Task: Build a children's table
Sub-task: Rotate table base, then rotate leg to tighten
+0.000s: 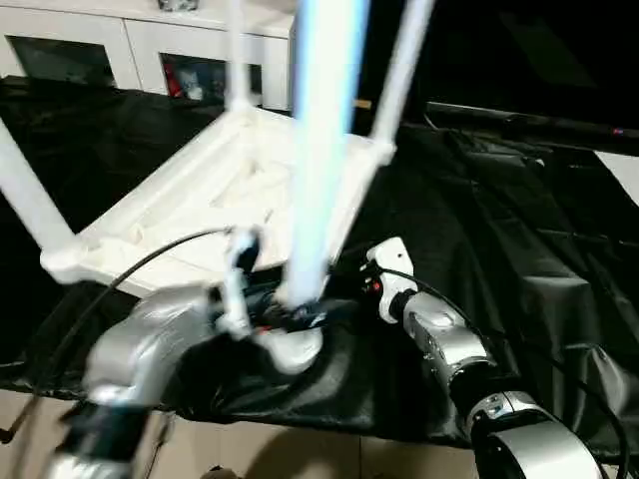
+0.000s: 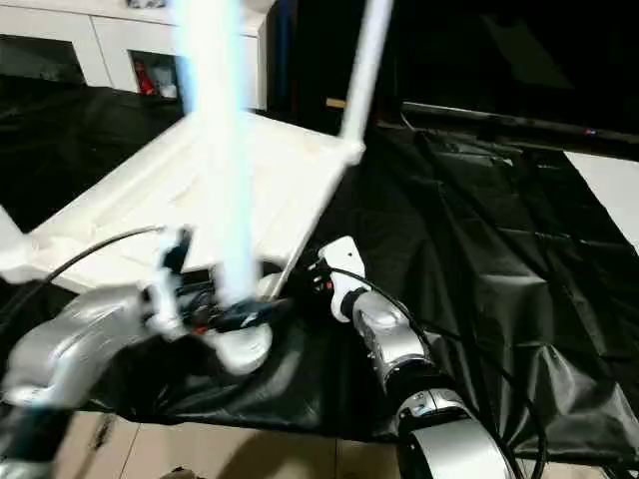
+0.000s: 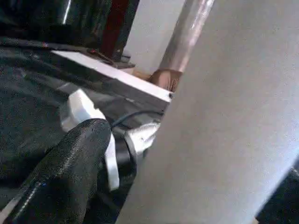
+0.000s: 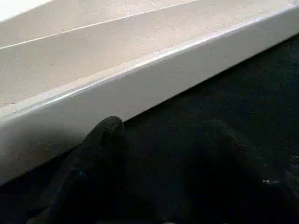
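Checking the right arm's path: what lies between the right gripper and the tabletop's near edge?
Nothing but black cloth. In the right wrist view, the right gripper faces the white plastic tabletop's rim across a bare strip of it.

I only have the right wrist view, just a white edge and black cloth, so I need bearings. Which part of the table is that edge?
Observer: It's the near right side of the upside-down table top, which lies on the black cloth.
Operator: Are any legs up?
Observer: Yes. Three legs stand at the other corners, and the near leg rises at the near corner.
Operator: Where's the other arm?
Observer: The left claw is at the base of the near leg. It isn't gripping it.
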Controlling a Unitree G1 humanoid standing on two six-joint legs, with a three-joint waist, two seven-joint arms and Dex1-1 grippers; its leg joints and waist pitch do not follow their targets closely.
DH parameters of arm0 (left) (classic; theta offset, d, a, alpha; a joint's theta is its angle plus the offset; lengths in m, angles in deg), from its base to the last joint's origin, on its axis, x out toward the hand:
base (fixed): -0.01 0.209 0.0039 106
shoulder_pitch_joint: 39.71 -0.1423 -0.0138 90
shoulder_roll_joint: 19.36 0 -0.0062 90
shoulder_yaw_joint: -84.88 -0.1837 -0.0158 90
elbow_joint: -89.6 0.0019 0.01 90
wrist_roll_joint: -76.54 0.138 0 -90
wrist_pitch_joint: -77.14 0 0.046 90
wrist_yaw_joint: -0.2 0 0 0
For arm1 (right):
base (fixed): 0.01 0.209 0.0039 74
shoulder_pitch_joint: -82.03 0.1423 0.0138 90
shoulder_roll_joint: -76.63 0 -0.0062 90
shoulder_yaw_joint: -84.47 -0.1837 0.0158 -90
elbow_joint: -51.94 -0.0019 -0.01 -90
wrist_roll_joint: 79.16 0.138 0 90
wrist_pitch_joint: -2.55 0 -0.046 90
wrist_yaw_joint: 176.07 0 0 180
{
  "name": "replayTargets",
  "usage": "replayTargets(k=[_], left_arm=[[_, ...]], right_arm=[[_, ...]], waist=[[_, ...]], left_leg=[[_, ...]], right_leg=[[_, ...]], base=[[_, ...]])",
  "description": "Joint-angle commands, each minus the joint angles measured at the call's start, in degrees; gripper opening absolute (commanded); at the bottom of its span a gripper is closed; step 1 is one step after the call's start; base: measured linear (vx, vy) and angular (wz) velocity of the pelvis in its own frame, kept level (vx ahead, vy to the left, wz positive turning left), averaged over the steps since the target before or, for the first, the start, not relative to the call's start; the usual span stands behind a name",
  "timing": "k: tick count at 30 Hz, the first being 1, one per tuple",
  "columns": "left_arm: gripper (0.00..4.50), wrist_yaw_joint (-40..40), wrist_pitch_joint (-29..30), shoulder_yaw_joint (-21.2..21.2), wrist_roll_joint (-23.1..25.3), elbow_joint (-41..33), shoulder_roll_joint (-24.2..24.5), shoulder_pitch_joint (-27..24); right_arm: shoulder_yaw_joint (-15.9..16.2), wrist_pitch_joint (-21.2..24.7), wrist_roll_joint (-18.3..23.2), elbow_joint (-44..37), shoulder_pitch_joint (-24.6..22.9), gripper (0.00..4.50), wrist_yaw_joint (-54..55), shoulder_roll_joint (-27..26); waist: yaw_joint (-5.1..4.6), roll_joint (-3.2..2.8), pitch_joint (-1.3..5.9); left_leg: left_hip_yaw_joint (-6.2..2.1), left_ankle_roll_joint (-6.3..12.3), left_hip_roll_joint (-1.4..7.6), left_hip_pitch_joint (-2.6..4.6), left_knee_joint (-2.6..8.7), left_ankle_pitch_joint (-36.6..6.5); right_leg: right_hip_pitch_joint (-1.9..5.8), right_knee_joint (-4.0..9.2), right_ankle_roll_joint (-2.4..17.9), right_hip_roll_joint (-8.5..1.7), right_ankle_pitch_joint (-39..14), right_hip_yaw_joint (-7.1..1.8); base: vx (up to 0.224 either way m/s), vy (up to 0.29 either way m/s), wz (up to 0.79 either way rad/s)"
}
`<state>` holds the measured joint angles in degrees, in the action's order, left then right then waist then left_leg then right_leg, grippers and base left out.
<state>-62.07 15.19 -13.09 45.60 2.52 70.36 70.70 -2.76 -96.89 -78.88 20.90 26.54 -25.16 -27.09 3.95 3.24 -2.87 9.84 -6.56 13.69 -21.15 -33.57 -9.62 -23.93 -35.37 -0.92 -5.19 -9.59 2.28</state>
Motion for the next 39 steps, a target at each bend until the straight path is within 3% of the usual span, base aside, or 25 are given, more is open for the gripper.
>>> replayTargets(k=[1, 2, 3, 4, 5, 8, 11, 13, 14, 16, 23, 26, 30, 31, 33, 34, 35, 37, 39], left_arm=[[4.44, 0.79, -2.19, -3.72, 1.87, 1.31, -2.92, 2.43], [4.44, 1.76, -4.13, -4.36, 3.35, 3.14, -4.44, 3.53], [4.44, 3.78, -6.73, -4.87, 5.66, 5.81, -5.98, 4.89], [4.44, 4.85, -7.88, -5.03, 6.83, 7.03, -6.54, 5.48], [4.44, 6.03, -9.29, -5.21, 8.16, 8.55, -7.06, 6.13], [4.44, 11.91, -15.26, -6.03, 14.31, 14.42, -8.55, 8.18], [4.44, 12.13, -15.28, -5.99, 14.69, 15.05, -8.54, 8.39], [4.44, 10.64, -15.06, -5.14, 14.22, 14.76, -7.58, 8.11], [4.44, 8.38, -14.51, -4.93, 13.63, 14.12, -6.25, 7.71], [4.44, 2.9, -13.41, -5.24, 12.75, 13.35, -2.45, 7.03], [4.44, -6.97, -17.22, -8.02, 17.03, 19.71, 6.88, 9.06], [4.17, -6.26, -22.15, -10.19, 22.37, 25.29, 8.97, 11.38], [3.79, -5.26, -26.26, -10.97, 24.85, 30.22, 8.78, 13.65], [3.69, -5.61, -28.28, -12.25, 26.9, 33.18, 9.02, 15.19], [3.69, -5.61, -28.28, -12.25, 26.9, 33.18, 9.02, 15.19], [3.51, -5.86, -29.08, -12.58, 27.49, 34.2, 9.08, 15.67], [3.43, -6.48, -29.5, -12.6, 27.55, 35.62, 8.89, 16.45], [3.31, -9.19, -30.85, -12.09, 27.21, 40.01, 8.3, 18.54], [3.2, -9.99, -31.27, -11.94, 27.23, 41.01, 8.25, 18.92]], right_arm=[[1.14, -1.45, 0.13, 0.07, 0.9, 3.04, -1.94, -1.19], [0.93, -1.8, -0.02, 0.19, 0.84, 3.04, -1.34, -1.09], [0.46, -2.13, 0.01, 0.45, 0.87, 3.04, -0.53, -0.89], [0.24, -2.24, 0.05, 0.58, 0.9, 3.04, -0.21, -0.77], [-0.1, -2.36, 0.17, 0.69, 0.93, 3.04, 0.08, -0.54], [-1.61, -2.74, 0.68, 0.7, 0.83, 3.04, 0.64, 1.47], [-2.16, -2.86, 0.98, 0.7, 0.84, 3.04, 0.56, 2.4], [-3.1, -3.12, 1.4, 0.54, 0.78, 3.04, -0.33, 4.83], [-3.37, -3.06, 1.69, -0.03, 0.6, 3.04, -2.08, 6.37], [-2.83, -2.6, 1.91, -1.94, -0.12, 3.04, -7.61, 9.19], [0.46, -0.88, 2.04, -10.0, -3.25, 3.04, -22.47, 16.33], [2.13, 3.22, 4.24, -16.58, -5.2, 3.04, -30.5, 20.1], [3.27, 7.86, 6.66, -23.08, -7.15, 3.04, -37.05, 22.98], [3.61, 11.87, 8.23, -27.51, -8.46, 3.04, -40.18, 24.68], [3.61, 11.87, 8.23, -27.51, -8.46, 3.04, -40.18, 24.68], [3.67, 12.91, 8.52, -28.83, -8.89, 3.3, -40.82, 25.11], [3.92, 14.93, 9.19, -31.21, -9.73, 3.37, -41.95, 26.1], [4.16, 20.26, 11.2, -37.07, -12.02, 3.42, -44.05, 28.51], [4.15, 21.28, 11.59, -38.14, -12.47, 3.71, -44.27, 28.96]], waist=[[0.46, -0.98, 3.56], [0.46, -0.76, 3.56], [0.5, -1.21, 3.57], [0.47, -1.1, 3.65], [0.43, -0.91, 3.71], [0.29, -1.07, 3.74], [0.4, -1.03, 3.93], [0.51, -1.06, 3.92], [0.71, -1.54, 3.89], [1.05, -1.27, 3.86], [1.67, -1.48, 3.68], [2.12, -1.45, 3.68], [3.04, -1.4, 3.77], [3.25, -1.9, 3.63], [3.51, -1.62, 3.7], [3.59, -1.63, 3.63], [3.7, -1.97, 3.68], [4.39, -2.04, 3.68], [4.58, -1.88, 3.68]], left_leg=[[0.99, -1.22, -1.12, 0.4, 4.44, -16.56], [0.98, -1.11, -1.12, 0.25, 4.46, -16.35], [0.95, -1.09, -1.19, 0.33, 4.44, -16.3], [1.05, -0.94, -1.18, 0.5, 4.31, -16.42], [0.93, -0.81, -1.25, 0.16, 4.34, -16.0], [0.87, -0.36, -1.18, 0.32, 4.28, -16.55], [0.9, 0.23, -1.19, 0.19, 4.09, -15.12], [0.97, 0.57, -1.11, 0.35, 4.03, -15.03], [0.98, 0.65, -1.05, 0.55, 3.98, -15.35], [1.06, 1.07, -1.07, 0.53, 3.96, -15.45], [1.01, 1.37, -1.0, 0.78, 4.14, -17.01], [1.06, 1.68, -0.88, 0.84, 4.07, -16.92], [1.03, 1.51, -0.77, 0.83, 4.02, -16.34], [1.0, 1.54, -0.88, 0.87, 4.11, -16.84], [1.01, 1.55, -0.74, 0.97, 4.02, -17.23], [0.91, 1.14, -0.81, 0.68, 4.17, -17.48], [0.93, 0.93, -0.86, 0.85, 4.12, -17.95], [0.91, 0.86, -0.86, 1.02, 4.09, -18.11], [0.88, 0.72, -0.85, 1.0, 4.12, -18.08]], right_leg=[[2.81, 3.87, 10.6, -1.25, -13.25, -1.19], [2.91, 3.9, 10.75, -1.28, -13.07, -1.14], [2.87, 3.94, 10.77, -1.24, -12.97, -1.15], [2.78, 4.13, 10.95, -1.17, -12.1, -1.17], [3.13, 3.9, 10.99, -1.21, -12.0, -1.08], [3.05, 4.18, 10.72, -1.15, -12.38, -1.01], [3.22, 3.86, 11.65, -1.32, -10.93, -0.99], [3.09, 3.77, 12.67, -1.24, -9.91, -0.96], [3.01, 3.7, 13.26, -1.2, -9.38, -0.95], [3.12, 3.67, 13.59, -1.11, -9.2, -0.93], [3.01, 3.93, 13.17, -1.01, -11.42, -0.86], [3.03, 3.84, 12.69, -0.99, -11.28, -0.92], [3.12, 3.82, 12.69, -1.34, -11.49, -0.97], [3.02, 4.06, 12.83, -1.16, -11.87, -0.95], [3.01, 3.95, 12.92, -1.33, -11.8, -0.97], [3.08, 3.99, 12.79, -1.48, -13.15, -0.91], [2.97, 4.1, 12.6, -1.45, -13.87, -0.93], [2.96, 4.29, 12.01, -1.45, -14.91, -1.05], [2.97, 4.32, 12.0, -1.47, -14.94, -1.01]], base=[[0.0, 0.0, 0.0], [0.0, 0.0, 0.0], [0.0, 0.0, 0.0], [0.0, 0.0, 0.0], [0.0, 0.0, 0.0], [0.0, 0.0, 0.0], [0.0, 0.0, 0.0], [0.0, 0.0, 0.0], [0.0, 0.0, 0.0], [0.0, 0.0, 0.0], [0.0, 0.0, 0.0], [0.0, 0.0, 0.0], [0.0, 0.0, 0.0], [0.0, 0.0, 0.0], [0.0, 0.0, 0.0], [0.0, 0.0, 0.0], [0.0, 0.0, 0.0], [0.0, 0.0, 0.0], [0.0, 0.0, 0.0]])
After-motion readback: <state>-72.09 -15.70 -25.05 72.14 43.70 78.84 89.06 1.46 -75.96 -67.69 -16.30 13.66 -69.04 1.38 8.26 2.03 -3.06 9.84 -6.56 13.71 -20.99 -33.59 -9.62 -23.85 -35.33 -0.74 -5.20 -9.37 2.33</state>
